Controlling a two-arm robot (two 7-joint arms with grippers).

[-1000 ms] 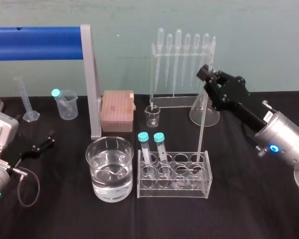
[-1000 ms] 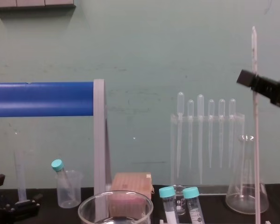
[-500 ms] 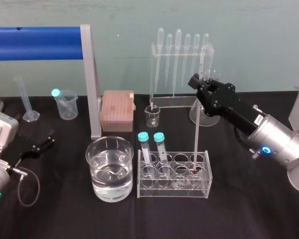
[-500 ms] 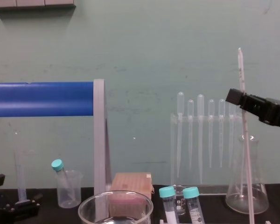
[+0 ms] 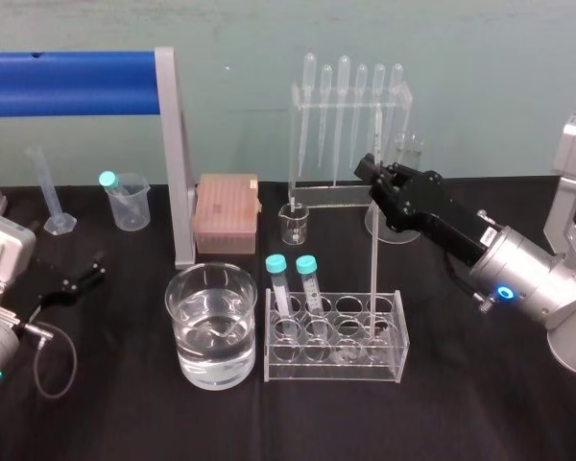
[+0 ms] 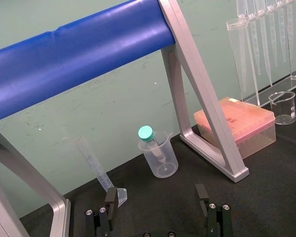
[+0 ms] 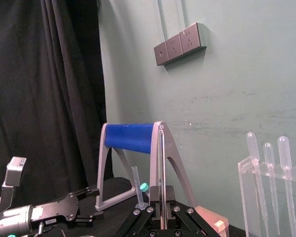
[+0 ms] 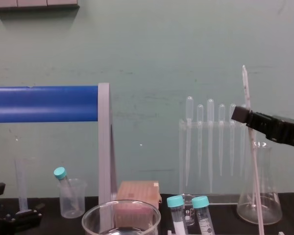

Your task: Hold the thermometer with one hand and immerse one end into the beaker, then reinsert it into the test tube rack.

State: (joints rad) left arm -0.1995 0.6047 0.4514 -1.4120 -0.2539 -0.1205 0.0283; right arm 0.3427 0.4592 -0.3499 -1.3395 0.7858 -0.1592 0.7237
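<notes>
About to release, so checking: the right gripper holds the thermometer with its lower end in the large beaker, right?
No. The right gripper does hold the thermometer, but its lower end stands in the test tube rack, toward its right end, not in the large beaker left of the rack; the head view shows it. The left gripper lies parked, open.

Six pipettes [image 5: 344,96] are hanging in one stand [image 5: 295,134]. Three teal-capped tubes [image 5: 278,283] are standing, two of them in the single test tube rack [image 5: 365,360]. Three beakers [image 5: 211,327], one conical flask [image 8: 272,205], one measuring cylinder [image 5: 50,197], one thermometer [image 5: 374,259] and one tip box [image 5: 227,213] are sharing the counter [image 5: 461,403].
</notes>
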